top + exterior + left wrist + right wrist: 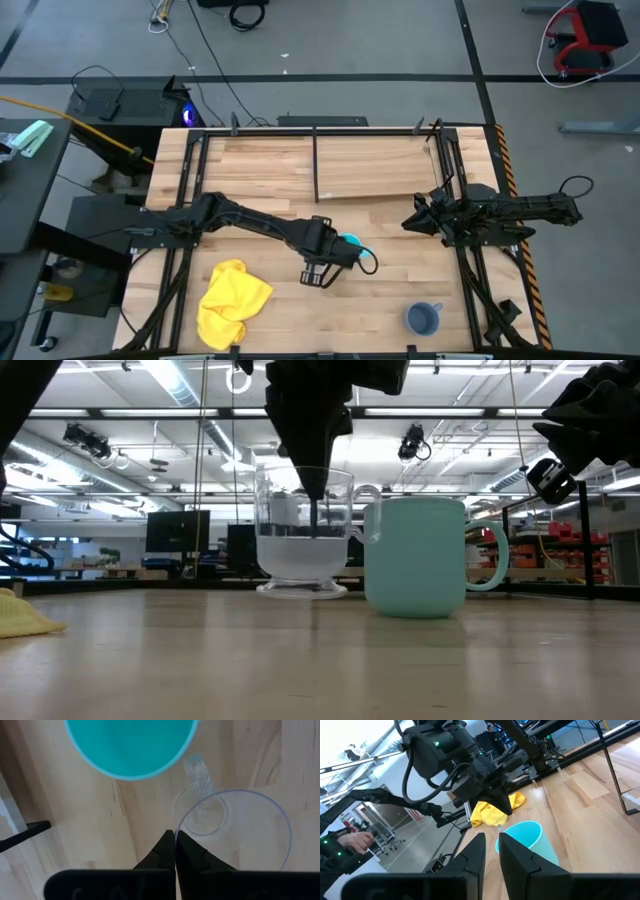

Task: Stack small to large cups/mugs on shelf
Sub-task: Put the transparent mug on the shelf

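Clear cup sits mid-table, touching or just beside the cyan mug; in the low view it's left of centre with the mug to its right, the mug upright on the tabletop and the cup held just above it, neither on the shelf yet. Left gripper is directly over the cup's near rim, fingers pinched together on the glass wall — one finger appears inside, one outside, so I read it as gripping the clear cup. In the left wrist view the cup is lower right, its handle pointing toward the mug, which fills the upper centre of that frame. Key relation: the shelf lies in the upper centre of the high view, up and slightly right of the left gripper, and the cyan mug stands beside the gripper, just to its right. Grey-blue mug is well apart, lower right of the high view. Right gripper waits at centre-right, beside the shelf's right end, nearer the shelf than the left one; its fingers stand parted with nothing between them. Yellow cloth lower left, out of the path.
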Tool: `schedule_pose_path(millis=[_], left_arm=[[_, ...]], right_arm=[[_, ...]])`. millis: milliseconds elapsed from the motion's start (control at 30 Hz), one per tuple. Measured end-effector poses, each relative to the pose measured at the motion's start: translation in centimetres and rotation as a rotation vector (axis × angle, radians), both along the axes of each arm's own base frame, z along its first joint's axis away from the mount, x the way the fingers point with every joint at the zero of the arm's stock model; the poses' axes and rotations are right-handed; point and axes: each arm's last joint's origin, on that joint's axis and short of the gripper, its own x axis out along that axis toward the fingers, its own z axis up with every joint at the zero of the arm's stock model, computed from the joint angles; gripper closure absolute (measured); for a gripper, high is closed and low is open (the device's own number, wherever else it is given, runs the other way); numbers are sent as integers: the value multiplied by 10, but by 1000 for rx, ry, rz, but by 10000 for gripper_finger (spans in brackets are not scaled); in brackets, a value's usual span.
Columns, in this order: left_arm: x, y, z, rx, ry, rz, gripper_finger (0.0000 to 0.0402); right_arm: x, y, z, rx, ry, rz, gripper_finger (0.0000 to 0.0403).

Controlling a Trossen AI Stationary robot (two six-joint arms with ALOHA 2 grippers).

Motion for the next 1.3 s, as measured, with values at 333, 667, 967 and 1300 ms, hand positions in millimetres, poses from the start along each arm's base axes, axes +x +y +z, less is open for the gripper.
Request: schedule_pose_path(millis=[333, 667, 967, 1300], left_arm=[[0, 2, 0, -18, 12, -9, 398], [-2, -20, -21, -45, 88, -47, 398], [-1, -18, -21, -56, 73, 79, 356], [-1, -16, -19, -73, 57, 221, 322]], right_arm=[[0, 0, 0, 0, 0, 0, 341], [0, 0, 0, 0, 5, 4, 341], [1, 0, -1, 0, 14, 7, 341], [1, 0, -1, 0, 16, 7, 341]])
